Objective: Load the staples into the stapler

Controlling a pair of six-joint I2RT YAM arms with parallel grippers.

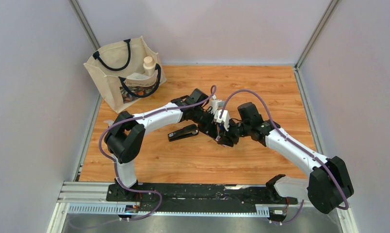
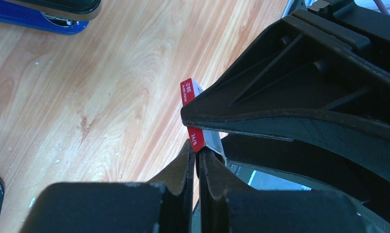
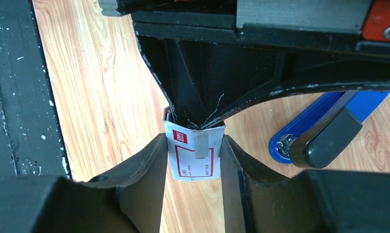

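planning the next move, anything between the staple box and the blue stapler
Nothing visible. Both grippers pinch the staple box, and only bare table lies between it and the blue stapler.

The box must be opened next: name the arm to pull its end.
Left, probably. The left pincer pinches the box of staples by its end edge, while the right pincer clamps its sides and can steady it.

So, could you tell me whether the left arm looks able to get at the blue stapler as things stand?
Probably not straight away. The blue stapler lies on bare table close by, unobstructed, but the left hand is shut on the staples box, which the right hand also grips. It would have to let go first.
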